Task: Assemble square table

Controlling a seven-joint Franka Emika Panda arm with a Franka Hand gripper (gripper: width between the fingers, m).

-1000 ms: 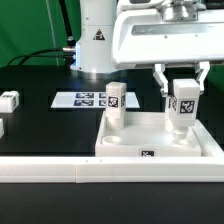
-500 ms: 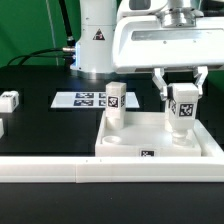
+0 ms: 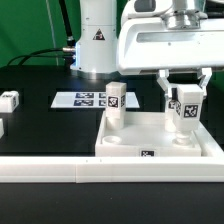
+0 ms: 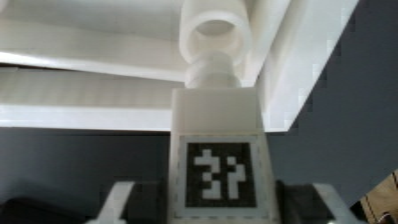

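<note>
The square table's white slab (image 3: 125, 148) lies upside down at the front right, a tag on its near edge. One leg (image 3: 115, 101) stands upright in the far corner pocket on the exterior view's left. My gripper (image 3: 186, 98) is shut on a second tagged leg (image 3: 186, 116) and holds it upright over the near corner on the exterior view's right, its lower end at the slab. In the wrist view the held leg (image 4: 221, 150) sits between my fingers (image 4: 125, 205), its screw tip pointing at a round pocket (image 4: 217, 30) of the slab (image 4: 89, 60).
A long white rail (image 3: 60, 172) runs along the front edge, against the slab. The marker board (image 3: 78, 99) lies behind the slab. Two loose leg blocks (image 3: 8, 100) (image 3: 2, 127) lie at the exterior view's left. The robot's base (image 3: 95, 40) stands at the back.
The gripper and the held leg have shifted slightly toward the exterior view's right. The grip has not changed.
</note>
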